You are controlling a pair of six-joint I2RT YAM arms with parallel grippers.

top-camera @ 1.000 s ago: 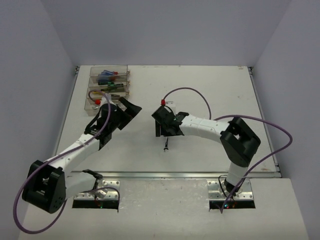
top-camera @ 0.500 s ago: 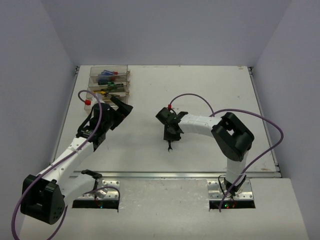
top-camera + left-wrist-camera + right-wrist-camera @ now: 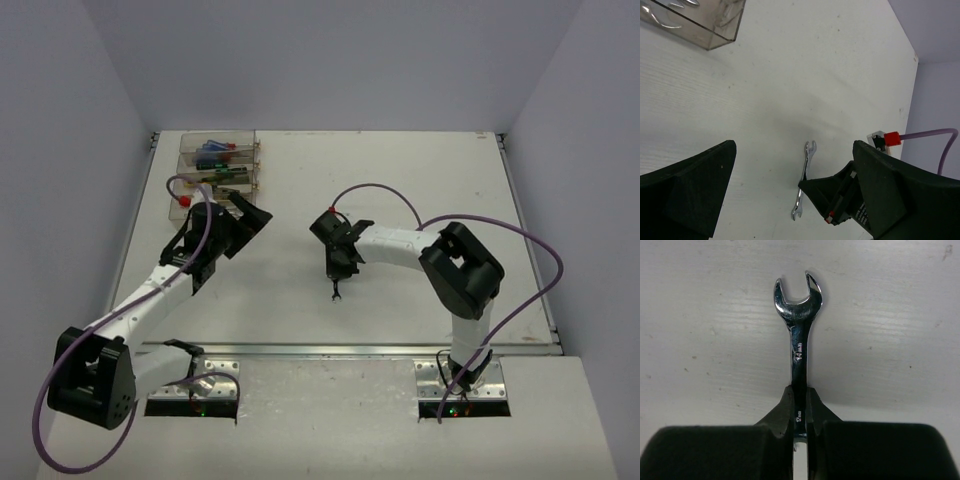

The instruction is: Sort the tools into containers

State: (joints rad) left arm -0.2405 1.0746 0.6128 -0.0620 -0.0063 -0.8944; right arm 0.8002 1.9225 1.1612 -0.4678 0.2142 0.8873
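Note:
A silver open-end wrench [image 3: 798,335] lies on the white table, and my right gripper [image 3: 800,395] is shut on its shaft just past the middle. From above, the right gripper [image 3: 338,262] is near the table's centre, with the wrench's near end [image 3: 337,292] sticking out below it. My left gripper [image 3: 247,216] hangs open and holds nothing, just right of the containers [image 3: 255,150]. In its wrist view the left gripper [image 3: 794,147] looks across at the wrench [image 3: 806,162] and the right gripper [image 3: 812,186]. The clear containers hold screwdrivers [image 3: 212,153] with coloured handles.
The nearest clear bin [image 3: 715,35] shows silver wrenches through its wall. Purple cables [image 3: 380,190] loop above both arms. The table's metal front rail [image 3: 340,350] runs between the arm bases. Grey walls close in the table on three sides.
The right gripper has closed on the wrench's shaft. The left arm has shifted a little beside the containers, and its gripper has stayed open.

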